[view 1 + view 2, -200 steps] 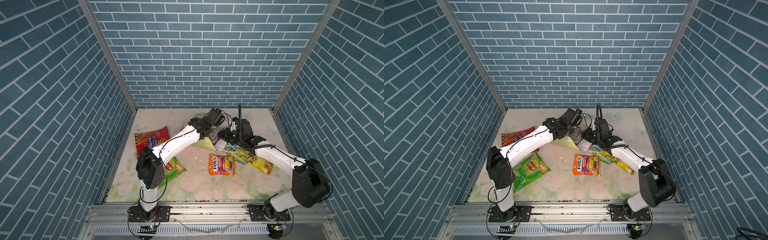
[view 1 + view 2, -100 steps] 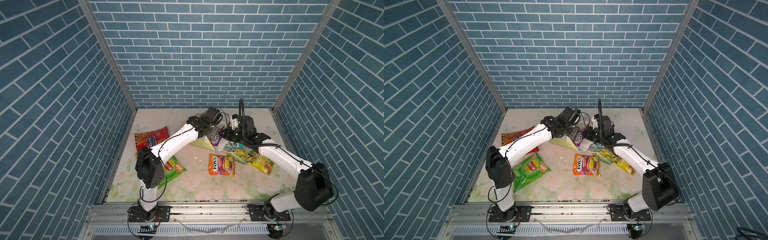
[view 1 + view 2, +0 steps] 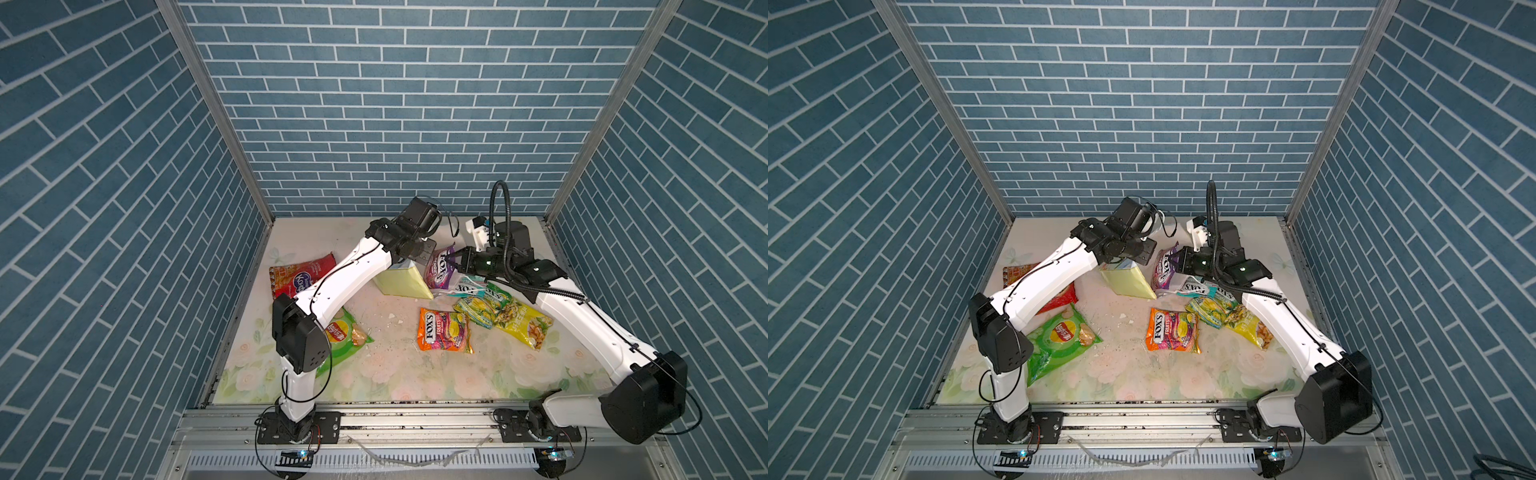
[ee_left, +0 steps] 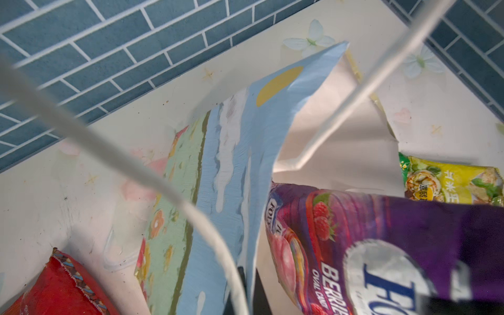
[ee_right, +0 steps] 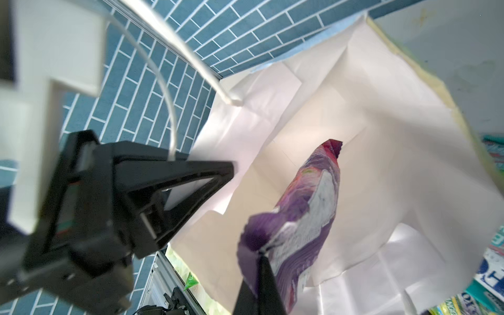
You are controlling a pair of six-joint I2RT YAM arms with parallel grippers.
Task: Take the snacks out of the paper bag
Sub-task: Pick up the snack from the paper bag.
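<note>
Claws on both arms are closed: the left claw point(image 3: 420, 261) pinches the rim of the tilted paper bag point(image 3: 401, 283), and the right claw point(image 3: 456, 264) is clamped on the purple FOX'S packet point(image 3: 439, 269) at the bag's mouth. The packet's far end seems to sit inside the bag, though the wrist view is blurred. 6 other snacks lie out on the surface point(image 3: 395, 374): red bag point(image 3: 299, 276) and green Lay's point(image 3: 345, 336) by the left arm, orange packet point(image 3: 442, 330), teal packet point(image 3: 468, 287), green-yellow packet point(image 3: 478, 308) and yellow packet point(image 3: 525, 328) by the right.
</note>
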